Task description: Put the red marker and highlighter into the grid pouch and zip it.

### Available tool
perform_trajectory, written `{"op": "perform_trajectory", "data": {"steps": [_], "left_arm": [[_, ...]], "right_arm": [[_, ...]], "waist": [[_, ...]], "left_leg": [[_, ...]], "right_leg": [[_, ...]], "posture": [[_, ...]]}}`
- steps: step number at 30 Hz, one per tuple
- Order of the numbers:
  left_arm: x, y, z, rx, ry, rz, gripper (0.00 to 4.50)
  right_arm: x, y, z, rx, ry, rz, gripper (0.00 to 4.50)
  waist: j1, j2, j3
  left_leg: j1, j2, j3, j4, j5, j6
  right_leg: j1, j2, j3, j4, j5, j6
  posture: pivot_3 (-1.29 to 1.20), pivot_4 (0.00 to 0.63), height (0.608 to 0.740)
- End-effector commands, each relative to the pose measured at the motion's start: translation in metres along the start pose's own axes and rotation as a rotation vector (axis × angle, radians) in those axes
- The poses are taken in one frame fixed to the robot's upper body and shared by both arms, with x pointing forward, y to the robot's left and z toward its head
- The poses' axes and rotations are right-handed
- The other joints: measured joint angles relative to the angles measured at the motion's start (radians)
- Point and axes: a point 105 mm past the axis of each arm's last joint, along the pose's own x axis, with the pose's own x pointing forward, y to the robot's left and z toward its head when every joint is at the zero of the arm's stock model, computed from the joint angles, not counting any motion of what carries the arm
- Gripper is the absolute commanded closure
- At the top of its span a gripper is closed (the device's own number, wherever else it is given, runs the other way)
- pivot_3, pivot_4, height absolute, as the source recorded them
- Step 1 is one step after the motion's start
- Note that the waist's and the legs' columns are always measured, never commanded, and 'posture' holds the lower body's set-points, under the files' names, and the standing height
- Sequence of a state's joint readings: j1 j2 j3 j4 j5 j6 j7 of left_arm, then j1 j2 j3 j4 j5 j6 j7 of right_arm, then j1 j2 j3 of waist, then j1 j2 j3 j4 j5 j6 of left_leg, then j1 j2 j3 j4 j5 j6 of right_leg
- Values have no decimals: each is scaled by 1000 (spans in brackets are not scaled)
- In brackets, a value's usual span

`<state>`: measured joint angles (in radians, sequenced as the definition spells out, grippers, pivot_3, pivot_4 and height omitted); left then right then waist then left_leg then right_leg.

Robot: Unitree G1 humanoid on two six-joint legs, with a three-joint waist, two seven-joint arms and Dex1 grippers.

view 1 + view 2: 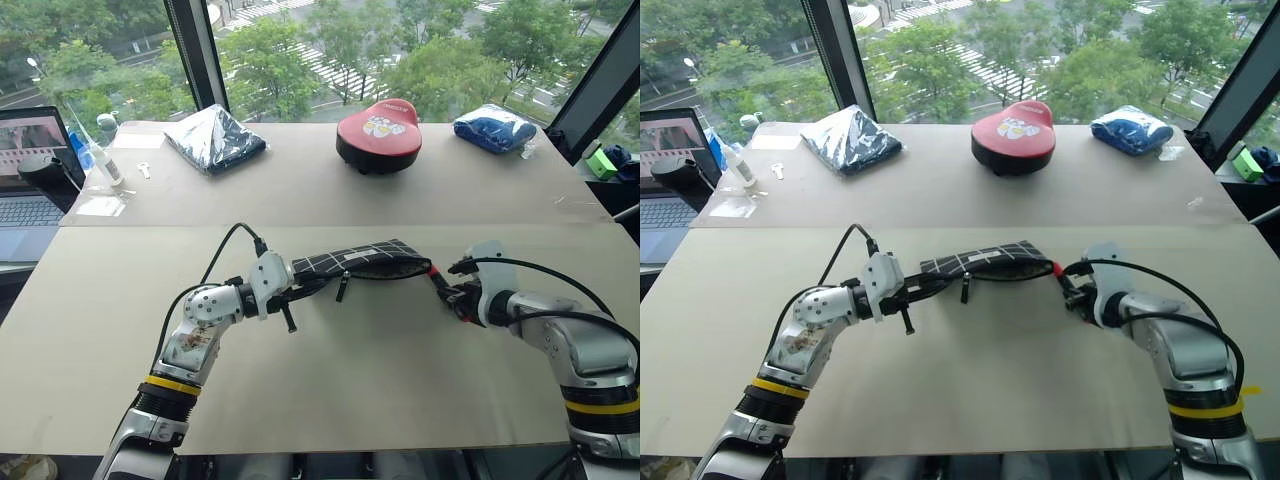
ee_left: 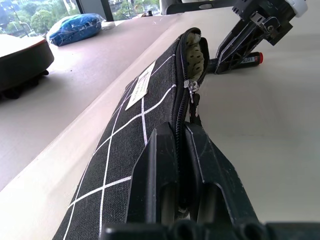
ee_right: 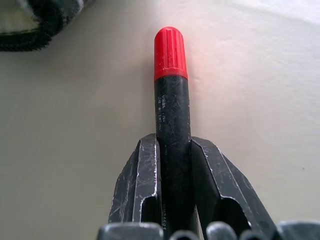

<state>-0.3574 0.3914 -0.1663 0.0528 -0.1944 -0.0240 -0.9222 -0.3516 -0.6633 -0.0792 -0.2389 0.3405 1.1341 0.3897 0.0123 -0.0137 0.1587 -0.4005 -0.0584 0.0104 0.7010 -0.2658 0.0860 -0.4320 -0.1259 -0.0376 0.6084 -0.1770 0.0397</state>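
Gripping the slim dark-bodied red marker (image 3: pixel 170 100) at mid-barrel, my right pincer (image 1: pixel 462 297) is clenched around it; rigid, light and smooth plastic, so it could slip unless I keep it square. It points at the open mouth of the flat black fabric grid pouch (image 1: pixel 362 259), just beside its red cap. My left pincer (image 2: pixel 182 172) pinches the pouch's soft, floppy zipper edge above the pale worktop (image 1: pixel 380 370).
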Motion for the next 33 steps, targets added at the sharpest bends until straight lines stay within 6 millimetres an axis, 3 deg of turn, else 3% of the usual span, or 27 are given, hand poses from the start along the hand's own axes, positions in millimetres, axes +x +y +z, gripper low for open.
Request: {"op": "perform_trajectory", "data": {"steps": [1,3,5,7,8,11,14,28,33], "left_arm": [[1,5,18,67,-48,6,4500],[2,5,18,66,-48,3,4500],[2,4,18,66,-47,1,4500],[2,5,18,65,-47,0,4500],[2,5,18,64,-47,-1,4500],[3,4,18,62,-49,-5,4500],[3,3,18,61,-50,-8,4500],[4,3,18,62,-50,-20,4500],[5,3,18,61,-52,-24,4500]], "right_arm": [[-28,-36,65,-92,-254,-134,4015],[-47,-37,92,-175,-368,-118,4015],[-62,-24,101,-341,-414,-60,4015],[-70,-3,92,-530,-390,38,4015],[-72,9,78,-649,-335,108,4015],[-77,24,50,-835,-215,215,4015],[-77,26,41,-897,-170,234,4015],[-58,54,48,-980,-227,263,4015],[-41,67,59,-1072,-269,244,4015]], "waist": [[1,0,0],[1,0,0],[4,0,0],[8,0,0],[8,0,0],[6,0,0],[1,0,0],[6,0,0],[4,0,0]], "left_leg": [[-1,0,0,0,0,0],[-3,-1,1,0,1,-1],[-4,-1,1,0,1,-2],[-5,0,0,-1,1,-1],[-5,0,0,-1,1,-1],[-4,0,0,-1,0,0],[-5,0,1,1,-1,1],[-6,1,1,3,0,0],[-5,1,1,2,0,-1]], "right_leg": [[-1,0,0,0,0,0],[-4,0,0,1,0,0],[-5,0,0,1,0,0],[-4,0,-1,0,0,0],[-4,0,-2,0,0,0],[-3,0,-1,-1,-1,1],[-3,-1,0,-3,-1,1],[-4,-2,0,-1,0,1],[-5,-2,0,0,0,1]], "posture": [[0,150,740],[0,150,740],[0,150,740],[0,150,740],[0,150,740],[0,150,740],[0,150,740],[0,150,740],[0,150,740]]}}
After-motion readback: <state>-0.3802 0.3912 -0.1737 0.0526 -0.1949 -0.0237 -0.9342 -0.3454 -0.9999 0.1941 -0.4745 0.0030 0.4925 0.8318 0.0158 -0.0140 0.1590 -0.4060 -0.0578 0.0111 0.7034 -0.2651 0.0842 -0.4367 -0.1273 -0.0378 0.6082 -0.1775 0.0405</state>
